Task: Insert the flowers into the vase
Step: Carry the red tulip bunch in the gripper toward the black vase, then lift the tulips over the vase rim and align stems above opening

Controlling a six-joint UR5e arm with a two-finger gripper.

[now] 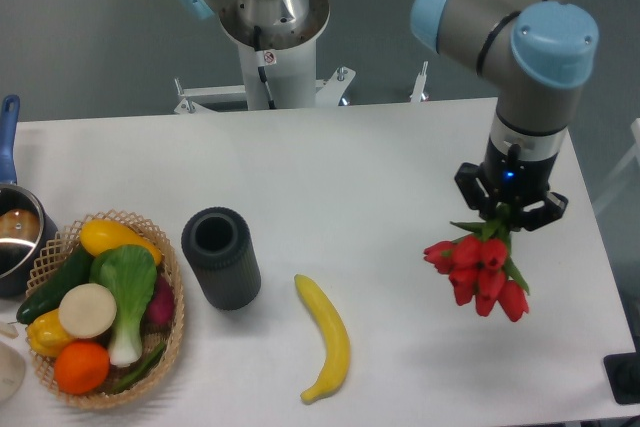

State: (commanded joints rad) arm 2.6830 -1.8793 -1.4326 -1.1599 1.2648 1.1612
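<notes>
The gripper (497, 215) hangs over the right side of the white table (380, 177), and it is clamped on the green stems of the flowers (478, 272). The red tulip buds dangle straight below the fingers, heads down and tilted a little toward the lower left, clear of the tabletop. So the bunch sits directly under the tool, stems up in the grip, blooms fanning out beneath.

Over on the left half of the table stands the vase (221, 257), a dark ribbed cylinder, upright, round mouth open to the camera. It is well apart from the flowers, with a yellow banana (328, 337) lying on the table between the two, nearer the vase.

Just left of the vase sits a woven basket (170, 352) packed with toy produce: a green leafy piece, an orange, yellow and dark green items. At the far left edge a metal pot (15, 232) with a blue handle shows partly.
</notes>
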